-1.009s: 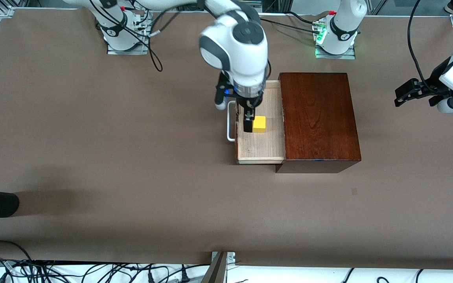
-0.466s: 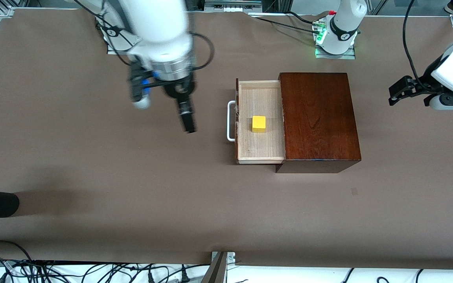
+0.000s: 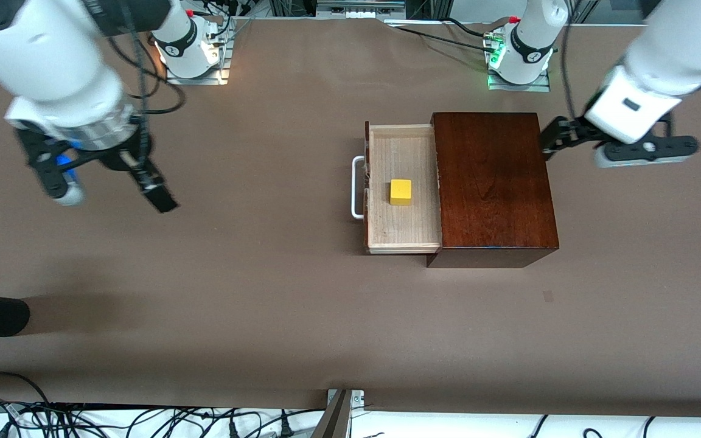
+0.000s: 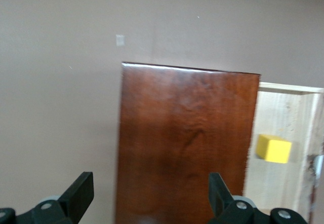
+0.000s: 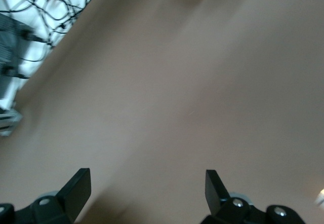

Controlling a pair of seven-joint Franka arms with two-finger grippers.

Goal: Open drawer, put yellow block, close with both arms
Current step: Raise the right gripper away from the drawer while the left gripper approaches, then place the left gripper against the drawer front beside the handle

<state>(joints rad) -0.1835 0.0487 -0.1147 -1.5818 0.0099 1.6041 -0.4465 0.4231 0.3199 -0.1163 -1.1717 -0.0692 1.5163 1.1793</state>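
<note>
The drawer (image 3: pixel 402 188) stands pulled out of the dark wooden box (image 3: pixel 491 182), and the yellow block (image 3: pixel 400 191) lies on the tray floor, clear of its walls. The front view shows the white handle (image 3: pixel 356 187); the left wrist view shows the box top and the block (image 4: pixel 273 148) but cuts the handle off. The right wrist view shows mostly bare brown surface (image 5: pixel 192 82). The right gripper (image 3: pixel 113 182), fingers spread wide and empty, hangs over the surface toward the right arm's end; a second ago it stood in the drawer at the block. The left gripper (image 3: pixel 554 139), fingers wide and empty, has come in to the box's edge.
</note>
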